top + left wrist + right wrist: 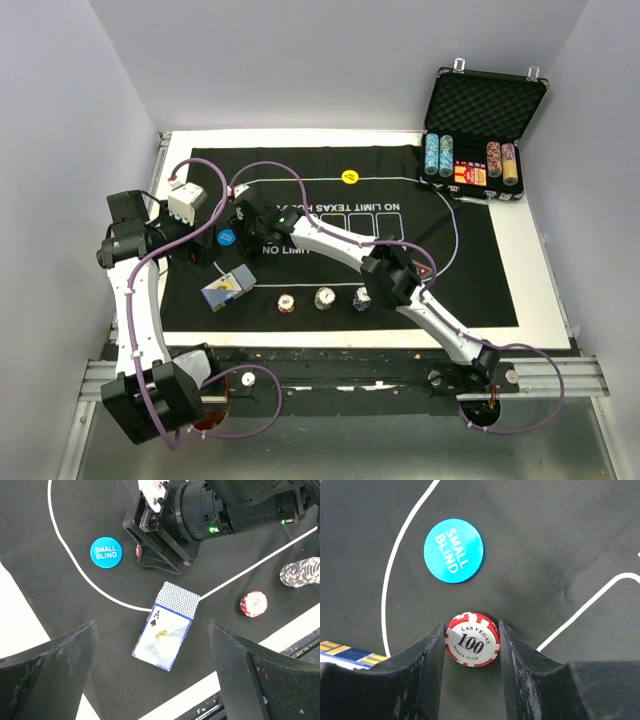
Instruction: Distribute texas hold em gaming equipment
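My right gripper [472, 642] is opening around a small stack of red-and-white "100" chips [472, 639], low over the black mat, just below the blue "SMALL BLIND" button [453, 550]. In the top view this gripper [241, 224] is next to the blue button [226, 238]. My left gripper [152, 627] is wide open and empty above the blue-and-white deck box [165, 627], which lies flat on the mat [228, 290]. A yellow button [349, 177] lies at the mat's far edge.
Red [287, 302], grey [325, 297] and blue [362, 298] chip stacks stand in a row near the mat's front edge. An open black case [485, 95] with chip rows stands at the back right. The right arm [330, 240] crosses the mat.
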Controlling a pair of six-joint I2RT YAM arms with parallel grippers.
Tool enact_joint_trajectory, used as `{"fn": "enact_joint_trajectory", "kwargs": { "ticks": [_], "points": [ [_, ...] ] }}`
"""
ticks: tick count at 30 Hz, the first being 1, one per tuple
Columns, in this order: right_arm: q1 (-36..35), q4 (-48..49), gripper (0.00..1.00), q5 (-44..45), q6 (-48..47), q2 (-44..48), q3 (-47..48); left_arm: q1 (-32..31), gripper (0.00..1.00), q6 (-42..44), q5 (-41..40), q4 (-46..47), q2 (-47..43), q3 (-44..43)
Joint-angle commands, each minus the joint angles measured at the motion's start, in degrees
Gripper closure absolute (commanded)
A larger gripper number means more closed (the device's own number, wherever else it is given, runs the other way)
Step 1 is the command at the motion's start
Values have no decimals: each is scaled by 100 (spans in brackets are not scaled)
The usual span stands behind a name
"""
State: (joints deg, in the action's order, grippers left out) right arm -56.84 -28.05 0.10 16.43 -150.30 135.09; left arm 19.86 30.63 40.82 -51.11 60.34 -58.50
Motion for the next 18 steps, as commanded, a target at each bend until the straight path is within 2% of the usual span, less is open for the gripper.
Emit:
{"fn": "enact_joint_trajectory", "kwargs": {
  "ticks": [1,7,13,18],
  "points": [
    [68,291,50,-309,-16,-202,185,62,1,110,225,-57,57,-12],
    [111,300,24,-72,-87,131,-104,62,1,92,225,-57,84,14],
    [120,300,23,447,-175,1141,-921,53,1,74,199,-39,40,58],
    [103,116,22,351,18,2274,-2194,62,1,74,198,-39,-39,49]
  ]
}}
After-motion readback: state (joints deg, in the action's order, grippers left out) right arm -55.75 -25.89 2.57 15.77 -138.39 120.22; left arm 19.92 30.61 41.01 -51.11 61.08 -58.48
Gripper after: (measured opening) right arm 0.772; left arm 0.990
